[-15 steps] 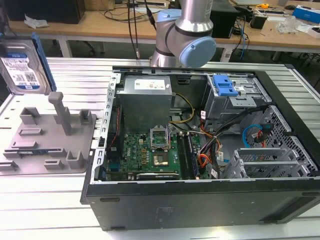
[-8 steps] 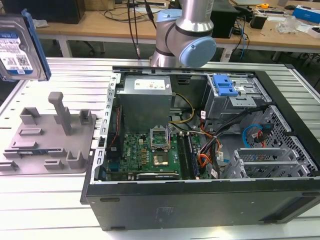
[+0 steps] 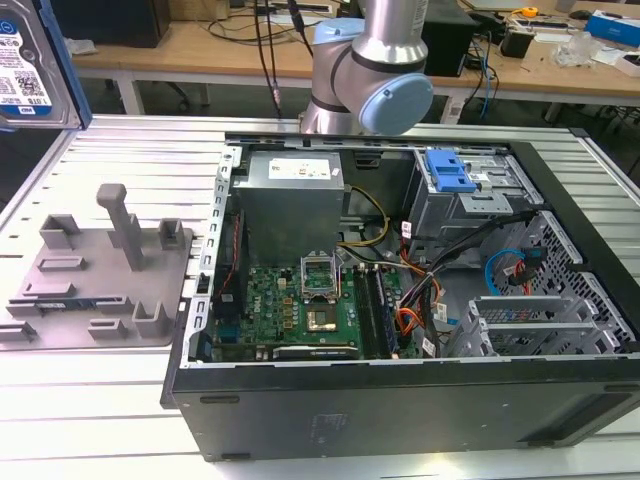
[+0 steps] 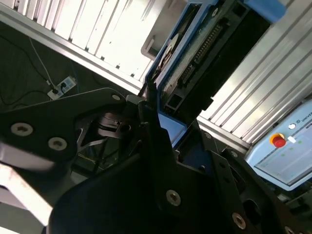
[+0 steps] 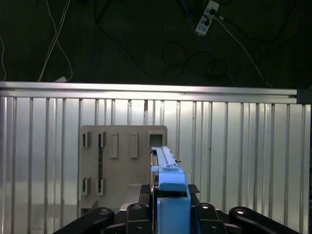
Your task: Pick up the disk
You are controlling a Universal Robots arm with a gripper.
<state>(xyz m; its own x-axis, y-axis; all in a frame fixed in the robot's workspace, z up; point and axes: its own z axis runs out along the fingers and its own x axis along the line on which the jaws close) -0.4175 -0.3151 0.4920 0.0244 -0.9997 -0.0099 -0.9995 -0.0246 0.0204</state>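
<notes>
The disk point(image 3: 28, 62) hangs high in the air at the exterior view's far left, label side showing, a blue rail along its edge. In the first wrist view the disk point(image 5: 165, 161) stands edge-on between the black fingers, above the slatted table. My gripper point(image 5: 169, 207) is shut on the disk, clamping its two flat faces. In the second wrist view the disk point(image 4: 202, 53) runs away from the gripper point(image 4: 158, 124), its connector end and blue rail visible.
A grey plastic fixture point(image 3: 100, 270) with upright posts lies on the slatted aluminium table point(image 3: 90, 400), lower than the held disk. An open computer case point(image 3: 400, 300) holds a bright blue bracket point(image 3: 450, 172). The arm's base point(image 3: 370, 70) stands behind the case. Workbenches line the back.
</notes>
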